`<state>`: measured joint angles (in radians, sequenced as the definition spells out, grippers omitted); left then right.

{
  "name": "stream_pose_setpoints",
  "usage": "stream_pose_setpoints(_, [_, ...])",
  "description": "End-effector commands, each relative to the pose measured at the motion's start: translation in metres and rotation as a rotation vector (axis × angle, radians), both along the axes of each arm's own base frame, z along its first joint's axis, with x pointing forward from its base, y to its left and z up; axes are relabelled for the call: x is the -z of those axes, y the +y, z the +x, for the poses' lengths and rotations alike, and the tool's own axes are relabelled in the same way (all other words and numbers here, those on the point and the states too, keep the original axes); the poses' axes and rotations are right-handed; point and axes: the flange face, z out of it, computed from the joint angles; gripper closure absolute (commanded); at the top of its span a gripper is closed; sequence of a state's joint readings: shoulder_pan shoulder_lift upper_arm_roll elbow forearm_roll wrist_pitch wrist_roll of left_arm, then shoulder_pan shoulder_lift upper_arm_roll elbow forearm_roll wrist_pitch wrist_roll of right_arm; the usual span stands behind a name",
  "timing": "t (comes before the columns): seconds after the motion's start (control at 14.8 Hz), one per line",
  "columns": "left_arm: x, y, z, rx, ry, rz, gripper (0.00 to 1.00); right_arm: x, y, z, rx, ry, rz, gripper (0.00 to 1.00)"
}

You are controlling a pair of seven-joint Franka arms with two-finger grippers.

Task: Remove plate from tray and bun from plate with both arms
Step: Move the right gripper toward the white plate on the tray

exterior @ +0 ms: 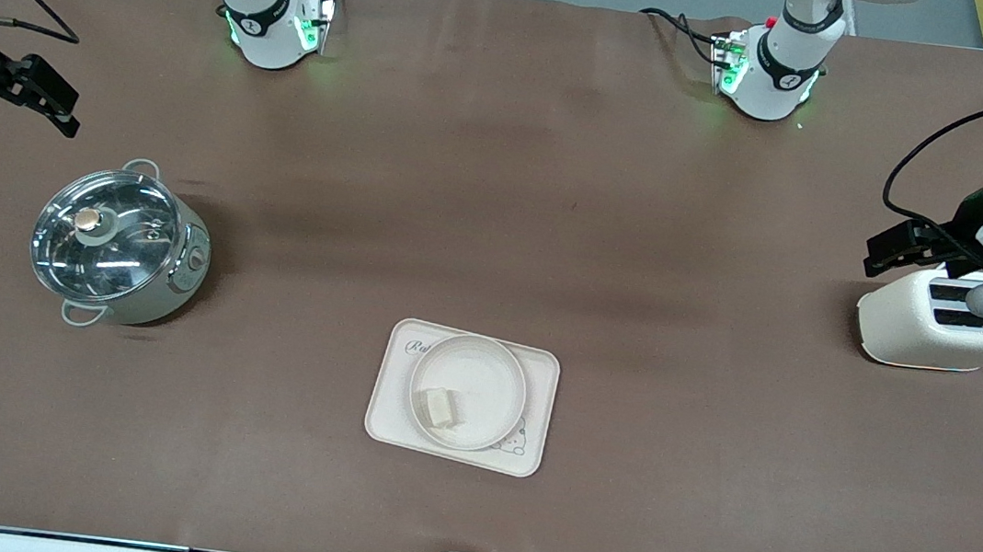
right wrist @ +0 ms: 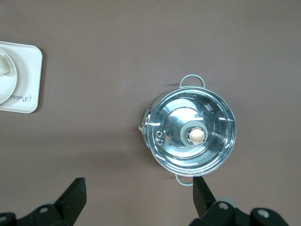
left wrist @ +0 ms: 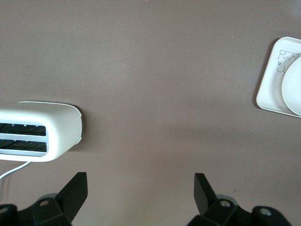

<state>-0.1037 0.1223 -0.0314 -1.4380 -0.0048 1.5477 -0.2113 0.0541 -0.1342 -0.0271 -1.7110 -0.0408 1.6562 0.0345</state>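
Observation:
The round cream plate (exterior: 491, 376) lies on the rectangular cream tray (exterior: 539, 394) with the rabbit drawing, near the middle of the table. The small pale bun (exterior: 442, 407) lies in the plate, at its edge nearer the front camera. My left gripper (exterior: 873, 255) hangs open and empty over the table beside the toaster; its wrist view (left wrist: 139, 190) shows bare table between the fingers. My right gripper (exterior: 70, 113) hangs open and empty over the table at the right arm's end, close to the pot; its wrist view (right wrist: 138, 195) shows bare table too.
A cream toaster (exterior: 949, 324) stands at the left arm's end, also in the left wrist view (left wrist: 40, 132). A steel pot with a glass lid (exterior: 117, 244) stands at the right arm's end, also in the right wrist view (right wrist: 190, 134). Cables run along the front edge.

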Motion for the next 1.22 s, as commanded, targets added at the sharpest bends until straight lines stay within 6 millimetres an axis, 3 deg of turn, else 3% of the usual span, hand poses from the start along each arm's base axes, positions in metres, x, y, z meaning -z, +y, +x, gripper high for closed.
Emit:
stream_pose_setpoints(0.0, [-0.005,0.002,0.005,0.008,-0.008,0.014,0.00,-0.001,-0.002,0.001,0.016,0.007,-0.011,0.00])
stream_pose_setpoints(0.27, [-0.007,-0.003,0.005,0.010,-0.013,0.014,0.00,0.002,-0.002,0.003,0.016,0.011,-0.009,0.00])
stream_pose_setpoints(0.41, [0.002,-0.016,0.009,0.021,0.000,0.005,0.00,0.024,0.001,0.018,0.013,0.044,-0.003,0.00])
stream_pose_setpoints(0.47, [0.005,-0.033,0.008,0.045,0.004,0.001,0.00,0.034,0.005,0.024,0.009,0.063,0.029,0.00])
stream_pose_setpoints(0.61, [0.031,-0.043,0.017,0.063,0.049,-0.003,0.00,0.065,0.020,0.038,0.002,0.124,0.099,0.00])
stream_pose_setpoints(0.81, [0.083,-0.087,0.040,0.079,0.062,-0.073,0.00,0.097,0.035,0.054,0.030,0.177,0.227,0.00])
stream_pose_setpoints(1.01, [0.129,-0.155,0.045,0.006,0.060,-0.080,0.00,0.122,0.038,0.071,0.056,0.173,0.287,0.00])
stream_pose_setpoints(1.15, [0.155,-0.176,0.051,-0.018,0.049,-0.081,0.00,0.138,0.043,0.081,0.072,0.165,0.289,0.00])
